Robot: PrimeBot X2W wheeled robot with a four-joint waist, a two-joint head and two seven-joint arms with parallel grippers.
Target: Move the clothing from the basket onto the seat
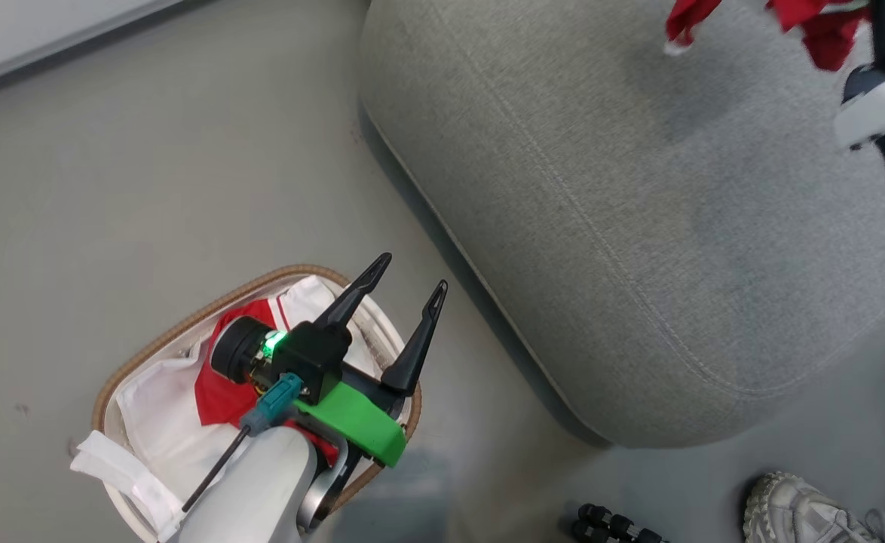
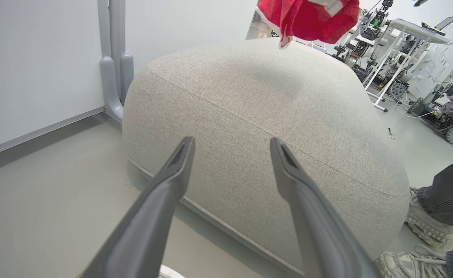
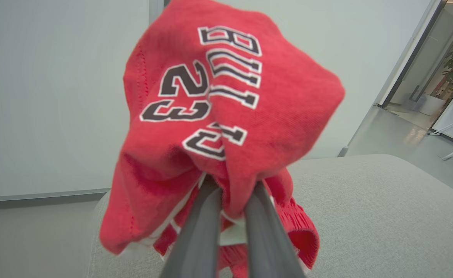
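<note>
The right hand (image 3: 232,189) has its two dark fingers pressed almost together on a gathered fold of the red jersey (image 3: 226,96). The knit cloth bunches out past the fingertips, its dark "23" and outlined lettering crumpled and turned sideways. Pinching a wad like this is probably what lets one narrow grip carry the whole limp piece. The jersey hangs above the seat (image 3: 365,200), toward the cushion's far edge in the left wrist view. It seems clear of the fabric, though the lowest white-trimmed corner is too close to call. The seat is a large rounded cushion of coarse grey weave with raised seams along its edges. The left hand (image 1: 412,275) is spread wide and holds nothing. It is poised over the basket (image 1: 179,326) with its fingers aimed at the seat, likely parked where it can reach in next. The basket, oval with a brown woven rim, stands on the smooth grey floor (image 1: 111,188) beside the seat's near edge and apart from it. Another red garment (image 1: 220,385) with white trim lies inside on a thin white liner (image 1: 152,422), so part of the clothing is not yet moved.
</note>
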